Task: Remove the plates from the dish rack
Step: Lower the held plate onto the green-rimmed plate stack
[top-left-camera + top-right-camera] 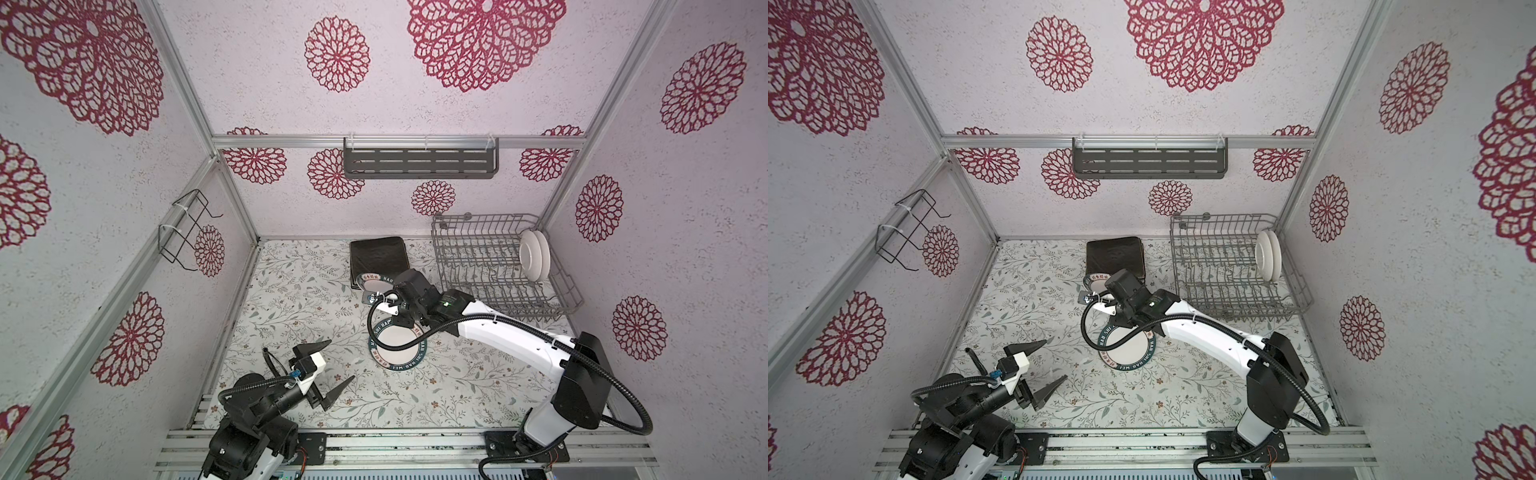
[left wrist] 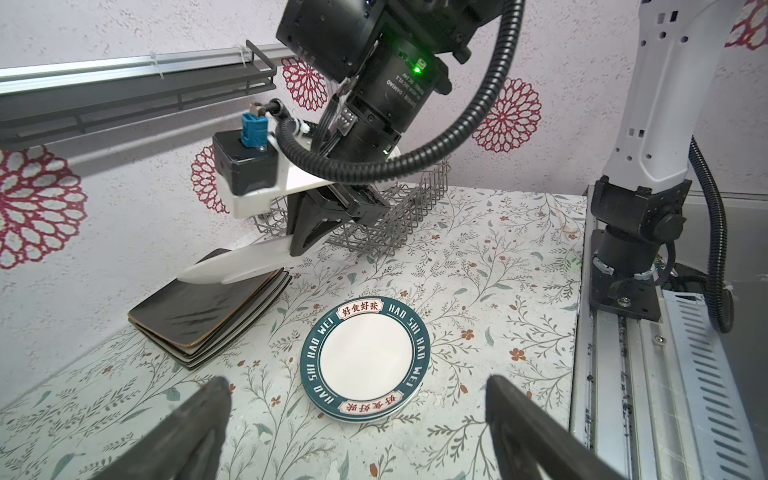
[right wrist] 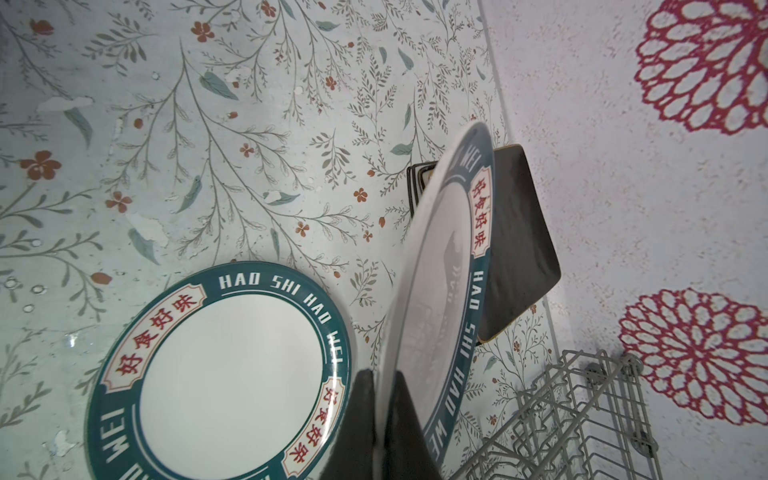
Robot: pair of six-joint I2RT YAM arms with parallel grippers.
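The grey wire dish rack (image 1: pixel 490 286) stands at the back right of both top views, with two white round plates (image 1: pixel 535 254) upright at its far right end. My right gripper (image 3: pixel 382 374) is shut on the rim of a teal-rimmed round plate (image 3: pixel 449 266), which hangs tilted above the table just in front of a stack of square plates (image 1: pixel 378 255) with a black one on top. Below the right wrist, a like round plate (image 1: pixel 397 345) lies flat on another. My left gripper (image 1: pixel 341 359) is open and empty, low at the front left.
A dark slotted shelf (image 1: pixel 420 160) hangs on the back wall and a small black wire holder (image 1: pixel 185 226) on the left wall. The right arm (image 1: pixel 511 336) reaches in from the front right, with its cable looping over the flat round plates.
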